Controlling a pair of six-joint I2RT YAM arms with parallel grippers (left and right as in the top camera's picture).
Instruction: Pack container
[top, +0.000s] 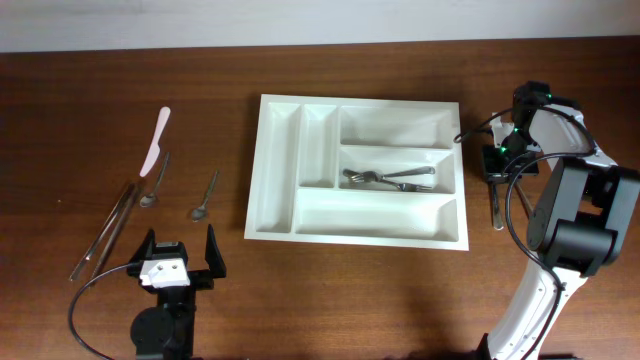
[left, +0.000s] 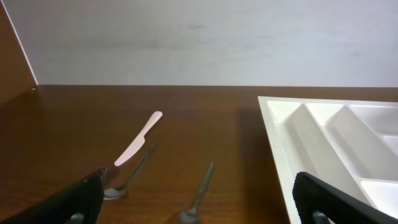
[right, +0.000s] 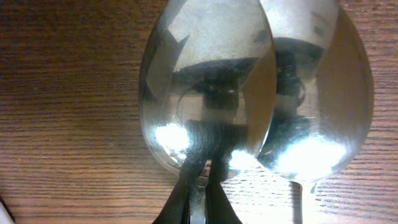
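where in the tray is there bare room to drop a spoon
In the container, free: two narrow upright compartments, top wide compartment, bottom wide compartment. Crowded: the middle one holds forks; right gripper is shut on a spoon beside the right rim.

No readable text, label, brand, number or sign in any of the three views.
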